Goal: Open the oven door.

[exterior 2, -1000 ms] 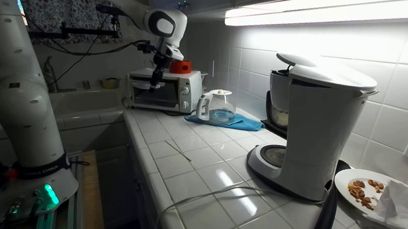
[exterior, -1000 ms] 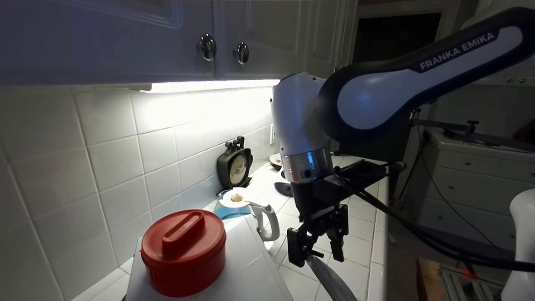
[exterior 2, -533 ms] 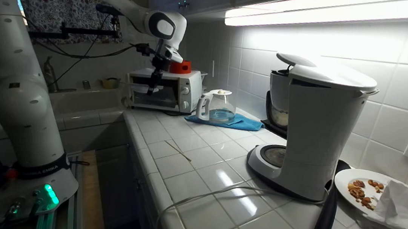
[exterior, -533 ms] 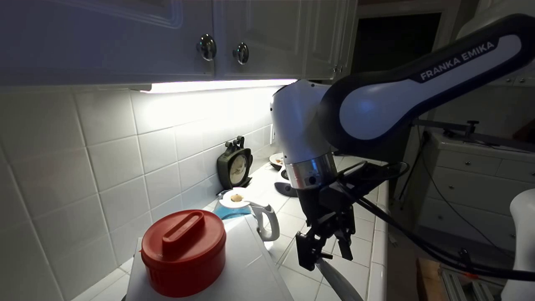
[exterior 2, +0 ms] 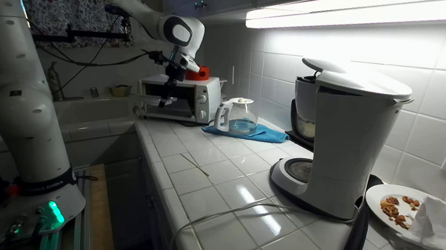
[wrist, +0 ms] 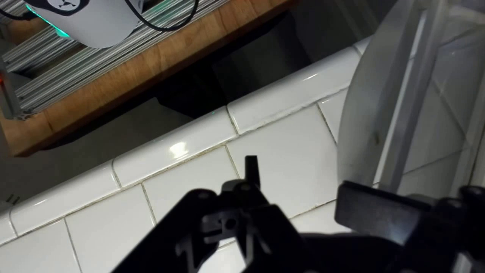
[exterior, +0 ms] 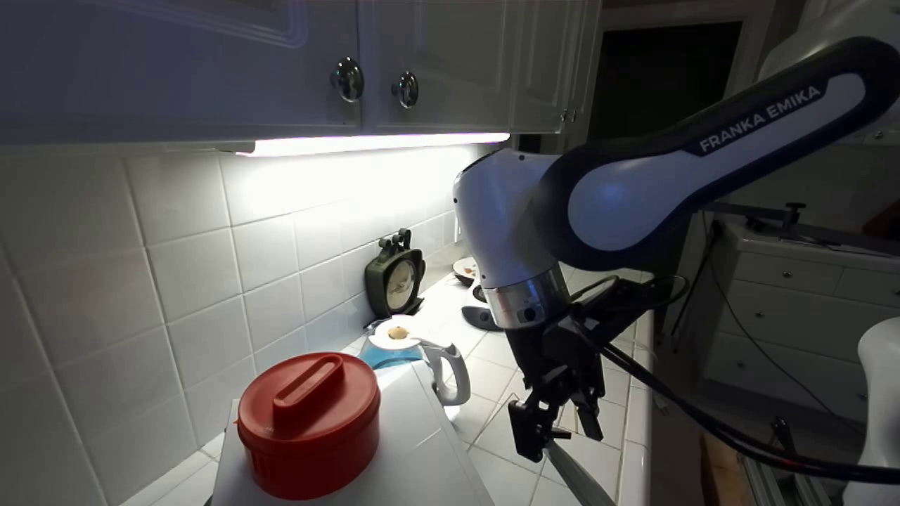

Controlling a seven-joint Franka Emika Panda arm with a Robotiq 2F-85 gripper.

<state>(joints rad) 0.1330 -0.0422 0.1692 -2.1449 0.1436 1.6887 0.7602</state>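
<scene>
One oven door (wrist: pixel 415 98), partway down

It hangs tilted out at the front of the white toaster oven (exterior 2: pixel 211 99). My gripper (exterior: pixel 562 443) stands with jaws apart, one finger (wrist: pixel 379 212) overlapping the handle (wrist: pixel 360 125) in the wrist view; touching or not, I can't tell. A red container (exterior: pixel 309 436) sits on top.

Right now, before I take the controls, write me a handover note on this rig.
Gripper: jaws apart, nothing seen held; one jaw overlaps the oven door in the wrist view, contact unclear.
Things: the toaster oven stands on the tiled counter, a red container on top of it.
Done: door appears partly open, not down flat.
Left: probably ease the door the rest of the way down, then back the gripper off.
</scene>
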